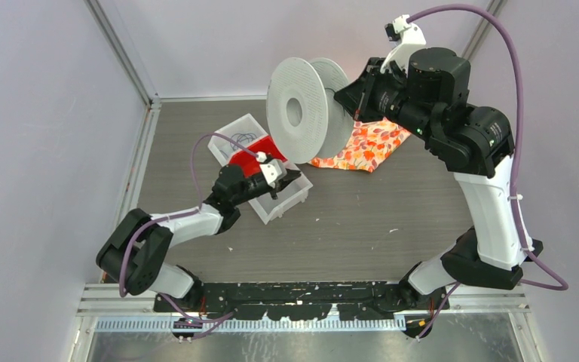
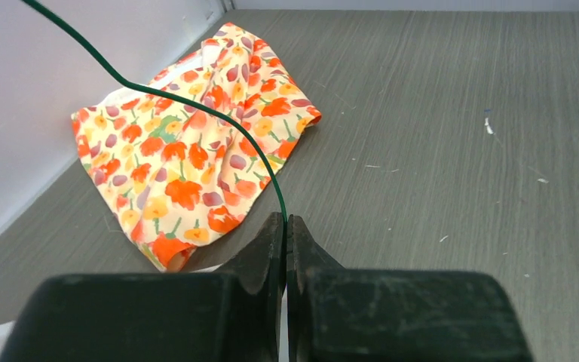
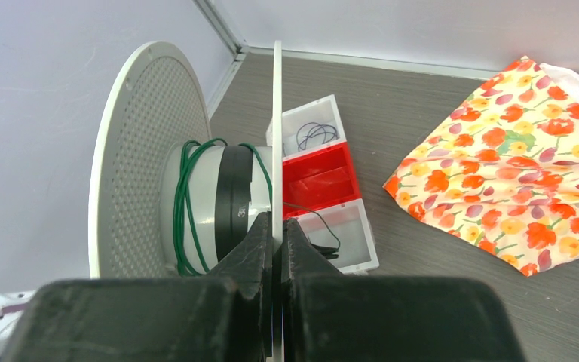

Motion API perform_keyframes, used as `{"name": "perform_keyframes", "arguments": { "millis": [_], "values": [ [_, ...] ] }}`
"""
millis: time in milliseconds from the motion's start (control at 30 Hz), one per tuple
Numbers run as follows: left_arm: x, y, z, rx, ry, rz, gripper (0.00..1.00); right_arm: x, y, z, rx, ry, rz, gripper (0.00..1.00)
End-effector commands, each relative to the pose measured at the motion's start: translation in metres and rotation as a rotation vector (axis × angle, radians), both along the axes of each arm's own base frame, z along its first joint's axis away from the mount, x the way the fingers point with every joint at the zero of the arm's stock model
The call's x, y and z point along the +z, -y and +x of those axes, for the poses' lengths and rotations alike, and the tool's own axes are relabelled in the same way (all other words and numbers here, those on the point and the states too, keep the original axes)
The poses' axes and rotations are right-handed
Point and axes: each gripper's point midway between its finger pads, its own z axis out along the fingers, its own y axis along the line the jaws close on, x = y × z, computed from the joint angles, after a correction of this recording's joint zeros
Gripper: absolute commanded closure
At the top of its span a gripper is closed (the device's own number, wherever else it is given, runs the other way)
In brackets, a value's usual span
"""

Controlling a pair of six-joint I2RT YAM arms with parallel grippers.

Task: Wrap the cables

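Grey wood-grain desk (image 1: 362, 226), pale lilac walls on three sides.

Left arm: low, elbow folded back near its base, forearm reaching forward and right over a three-part box (image 1: 290, 204). Left gripper (image 2: 286, 222) closed, pinching a thin green cable (image 2: 280, 200) at the fingertips. From the pinch the cable rises, bends and runs up out of the wrist view's top left.

Right arm: upper link upright from its base, elbow high, wrist turned left. Right gripper (image 3: 275, 226) clamped on the thin edge of one flange of a white spool (image 1: 301, 109), holding it in the air above the desk's far side, axis roughly level.

Spool hub: several turns of green cable (image 3: 185, 204) beside a black band.

Box: far compartment holds dark wire loops (image 3: 313, 136), middle compartment is red, and the near one is empty.

Flowered orange cloth (image 1: 362, 147) lies crumpled flat on the desk, right of the box, below the spool.
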Motion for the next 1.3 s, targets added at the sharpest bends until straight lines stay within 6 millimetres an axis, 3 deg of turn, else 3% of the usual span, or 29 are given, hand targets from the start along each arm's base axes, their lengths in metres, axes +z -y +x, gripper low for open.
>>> {"name": "perform_keyframes", "arguments": {
  "millis": [0,200,333,500,633,767,967,1100,1267],
  "values": [
    [0.036,0.0,-0.014,-0.019,-0.05,-0.115,1.0,0.036,0.024,0.011,-0.147,0.119,0.087,1.0],
    [0.019,0.002,-0.06,-0.01,-0.378,-0.035,1.0,0.015,0.044,0.046,-0.372,0.109,0.041,1.0],
    [0.027,0.008,-0.092,-0.053,-0.484,-0.033,1.0,0.006,0.043,0.065,-0.434,0.1,0.035,1.0],
    [0.04,0.015,-0.116,-0.084,-0.636,-0.006,1.0,-0.003,0.046,0.087,-0.495,0.083,0.039,1.0],
    [0.063,0.019,-0.138,-0.157,-0.671,0.039,1.0,-0.023,0.052,0.104,-0.555,0.055,-0.037,1.0],
    [0.107,0.013,-0.146,-0.198,-0.597,0.078,1.0,-0.054,0.046,0.114,-0.553,0.004,-0.136,1.0],
    [0.179,0.018,-0.139,-0.217,-0.476,0.004,1.0,-0.089,0.024,0.105,-0.415,-0.084,-0.179,1.0],
    [0.201,0.022,-0.122,-0.181,-0.391,0.013,1.0,-0.098,0.004,0.08,-0.231,-0.135,-0.17,0.99],
    [0.215,0.023,-0.111,-0.17,-0.269,0.055,1.0,-0.11,-0.006,0.035,-0.02,-0.209,-0.235,0.99]
  ]
}}
